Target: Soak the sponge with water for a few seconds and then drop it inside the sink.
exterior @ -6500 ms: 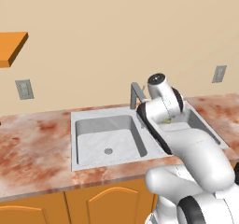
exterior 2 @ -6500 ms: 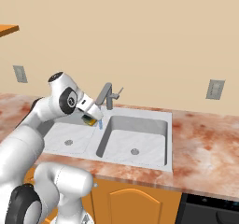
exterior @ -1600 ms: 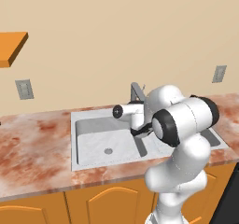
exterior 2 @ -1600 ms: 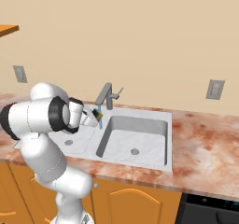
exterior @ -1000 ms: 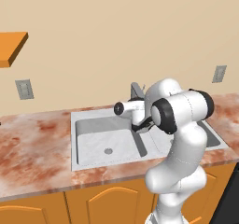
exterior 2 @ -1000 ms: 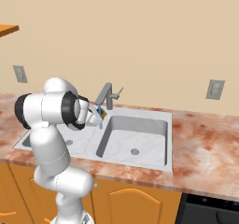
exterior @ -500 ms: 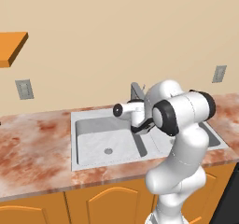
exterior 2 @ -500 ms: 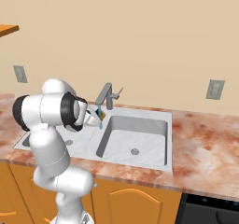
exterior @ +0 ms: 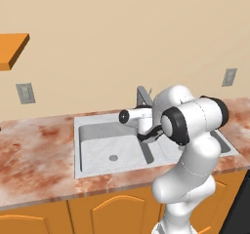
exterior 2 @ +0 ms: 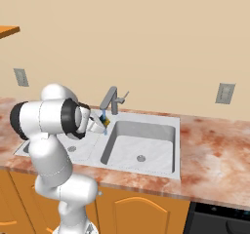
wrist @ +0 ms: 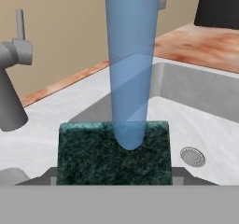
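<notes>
1. Gripper (exterior 2: 102, 121) closed on the sponge (wrist: 113, 153); I see a dark fingertip (wrist: 39, 178) pressed against each short side of it in the hand view.
2. Sponge sits between the fingers, dark green scouring face toward the hand camera, yellow body showing at the gripper in the right base view.
3. Water (wrist: 128, 64) comes down as a light-blue stream straight ahead of the gripper and lands on the middle of the green face.
4. Faucet (exterior 2: 110, 100) is just beside the gripper, on its far side in the right base view; its grey handle and neck stand left of the sponge in the hand view.
5. Sink (exterior 2: 167, 167) lies below the gripper; I read the hand as over the divider between the two basins.
6. Round drain (wrist: 193, 156) shows in the basin beyond the sponge, to its right in the hand view.
</notes>
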Tool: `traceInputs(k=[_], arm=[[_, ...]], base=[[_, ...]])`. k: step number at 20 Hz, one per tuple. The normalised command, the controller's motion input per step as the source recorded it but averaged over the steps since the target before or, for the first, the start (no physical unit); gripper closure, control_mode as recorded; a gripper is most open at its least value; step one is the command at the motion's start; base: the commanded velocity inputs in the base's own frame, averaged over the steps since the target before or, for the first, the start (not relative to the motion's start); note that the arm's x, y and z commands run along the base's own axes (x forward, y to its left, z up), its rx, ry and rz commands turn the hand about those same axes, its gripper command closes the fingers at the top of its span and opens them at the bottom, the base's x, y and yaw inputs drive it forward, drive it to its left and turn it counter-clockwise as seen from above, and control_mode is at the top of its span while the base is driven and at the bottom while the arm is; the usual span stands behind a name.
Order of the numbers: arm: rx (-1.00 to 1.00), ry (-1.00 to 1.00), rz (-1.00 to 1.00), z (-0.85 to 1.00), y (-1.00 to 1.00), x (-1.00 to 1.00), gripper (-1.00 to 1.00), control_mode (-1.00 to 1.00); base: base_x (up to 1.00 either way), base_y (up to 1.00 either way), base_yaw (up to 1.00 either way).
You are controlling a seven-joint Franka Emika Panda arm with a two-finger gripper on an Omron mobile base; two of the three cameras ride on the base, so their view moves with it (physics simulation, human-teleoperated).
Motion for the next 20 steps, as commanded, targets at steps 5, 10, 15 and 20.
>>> traceInputs(k=[5,10,15,20], arm=[[0.00,0.00,0.00,0.00,0.00,0.00,1.00,-1.00],[0.01,0.00,0.00,0.00,0.03,0.00,1.00,-1.00],[0.10,0.00,0.00,0.19,0.25,0.00,1.00,-1.00],[0.13,0.00,0.00,0.32,0.42,-0.05,1.00,-1.00]], base=[[0.00,0.00,0.00],[0.00,0.00,0.00],[0.00,0.00,0.00],[0.00,0.00,0.00]])
